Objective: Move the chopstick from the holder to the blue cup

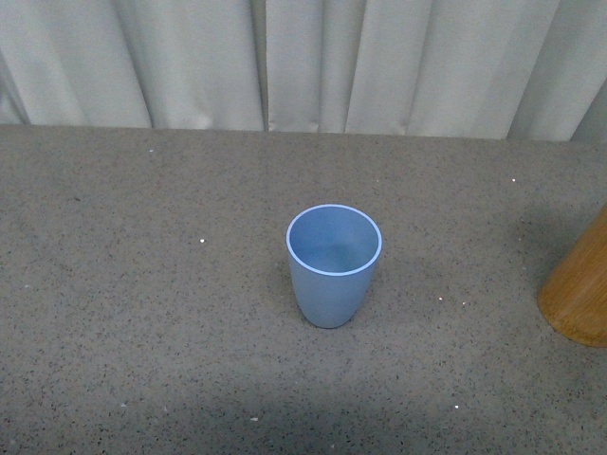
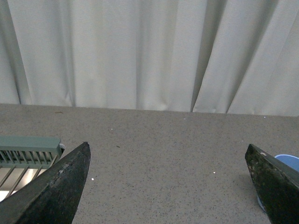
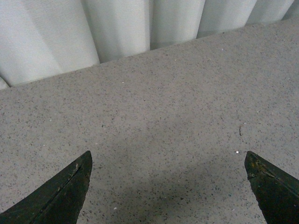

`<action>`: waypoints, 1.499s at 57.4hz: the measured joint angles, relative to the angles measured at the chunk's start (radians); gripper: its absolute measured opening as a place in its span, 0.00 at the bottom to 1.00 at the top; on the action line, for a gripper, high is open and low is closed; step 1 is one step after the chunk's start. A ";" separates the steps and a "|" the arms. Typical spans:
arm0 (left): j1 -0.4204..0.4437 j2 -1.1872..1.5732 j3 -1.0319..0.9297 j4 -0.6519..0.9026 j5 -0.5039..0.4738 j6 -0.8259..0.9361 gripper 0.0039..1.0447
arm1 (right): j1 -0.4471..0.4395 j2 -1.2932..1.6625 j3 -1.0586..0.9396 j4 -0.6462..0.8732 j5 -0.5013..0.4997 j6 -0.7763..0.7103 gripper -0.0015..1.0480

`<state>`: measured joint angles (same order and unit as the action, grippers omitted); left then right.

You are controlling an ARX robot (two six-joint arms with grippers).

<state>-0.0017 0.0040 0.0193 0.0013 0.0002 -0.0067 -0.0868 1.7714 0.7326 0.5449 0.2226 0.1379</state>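
Holder [image 1: 579, 289] is sitting at the far right edge of the front view with only its lower tan wall showing and its top cropped off, so the chopstick isn't showing anywhere. I'm assuming it's standing in there roughly upright, but can't confirm its lean. Blue cup [image 1: 333, 265] is standing upright mid-worktop [image 1: 142, 303], mouth open, nothing in it, well apart from the holder and to its left. Only the left arm is idling: left hand [image 2: 167, 145] is hanging wide open over bare worktop, holding nothing, with a sliver of the blue cup peeking in beside one finger. The right hand [image 3: 168, 153] is gaping just as wide, holding nothing, facing bare worktop and curtain [image 3: 70, 32], no holder in its view. Holder is lying on the robot's right, so I'm judging the right arm nearer for the pick: swinging right, coming in above the rim, closing across the stick's long axis. Transfer not yet begun.
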 joint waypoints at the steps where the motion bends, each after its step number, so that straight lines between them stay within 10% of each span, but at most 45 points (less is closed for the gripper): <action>1: 0.000 0.000 0.000 0.000 0.000 0.000 0.94 | 0.002 0.002 0.002 0.000 0.002 0.000 0.91; 38: 0.000 0.000 0.000 0.000 0.000 0.000 0.94 | 0.026 0.050 -0.012 0.069 0.006 0.040 0.01; 86: 0.000 0.000 0.000 0.000 0.000 0.000 0.94 | 0.031 -0.223 0.007 0.060 -0.066 0.165 0.01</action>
<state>-0.0017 0.0040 0.0193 0.0013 0.0002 -0.0067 -0.0555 1.5486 0.7399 0.6044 0.1570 0.3027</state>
